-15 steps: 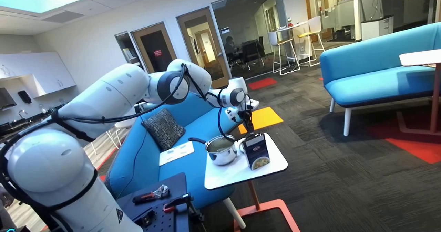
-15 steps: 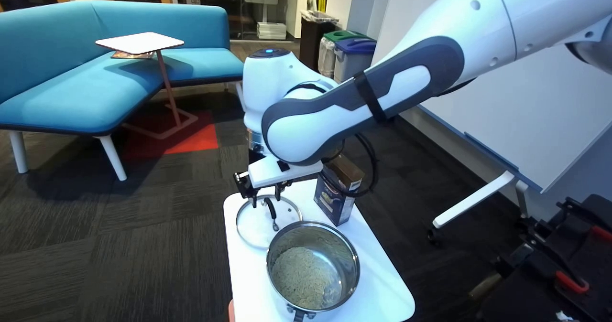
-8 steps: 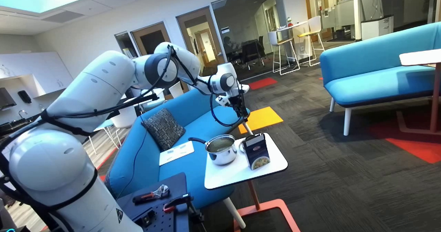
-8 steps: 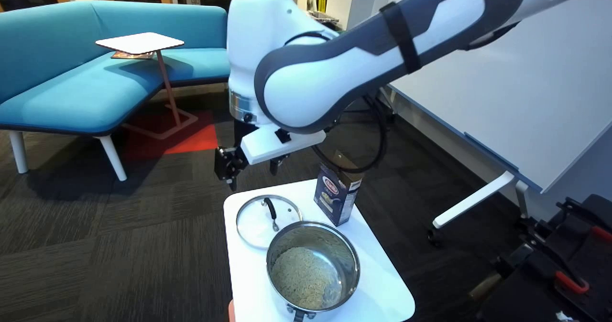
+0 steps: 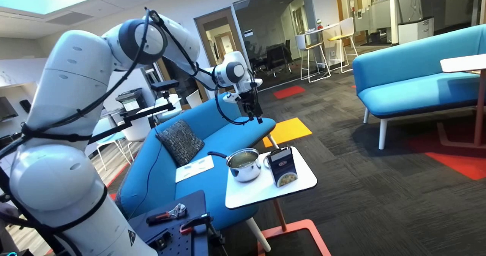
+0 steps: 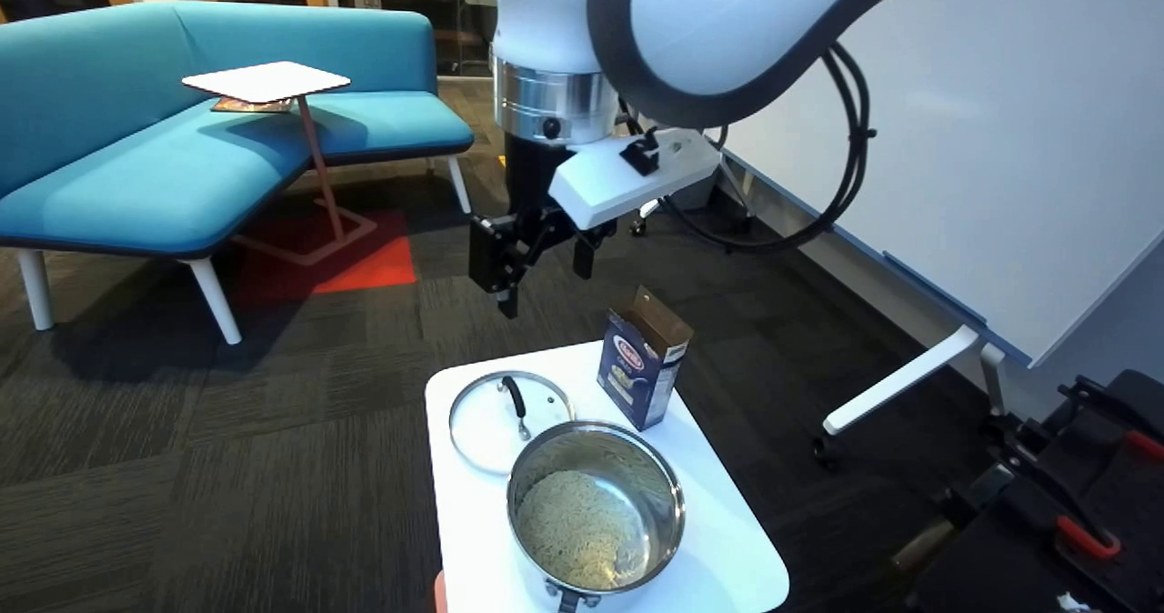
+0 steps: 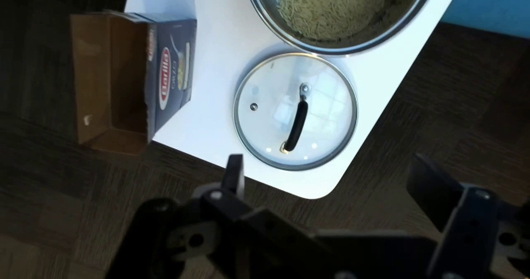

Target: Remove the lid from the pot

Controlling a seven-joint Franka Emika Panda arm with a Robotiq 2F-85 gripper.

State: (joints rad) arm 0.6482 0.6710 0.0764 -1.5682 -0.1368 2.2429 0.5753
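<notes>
The lid (image 6: 482,422) is a round clear disc with a metal rim and a black arched handle. It lies flat on the white table beside the pot, handle up; the wrist view shows all of it (image 7: 269,126). In an exterior view the box mostly hides it. The pot (image 6: 627,458) is shiny steel, uncovered, with pale grains inside; it also shows in an exterior view (image 5: 246,173) and partly in the wrist view (image 7: 331,51). My gripper (image 6: 546,284) is open and empty, raised above and beyond the table's end, apart from the lid; its fingers are spread in the wrist view (image 7: 327,163).
A dark blue open box (image 6: 637,367) stands upright on the white table (image 6: 718,540), near lid and pot. The pot's dark handle (image 5: 217,155) points over the blue sofa (image 5: 201,187). A dark bench with tools (image 5: 174,225) stands near the arm's base.
My gripper has risen from low over the lid to well above the table, drawing back with the arm. It stays open. The lid, pot and box have not moved.
</notes>
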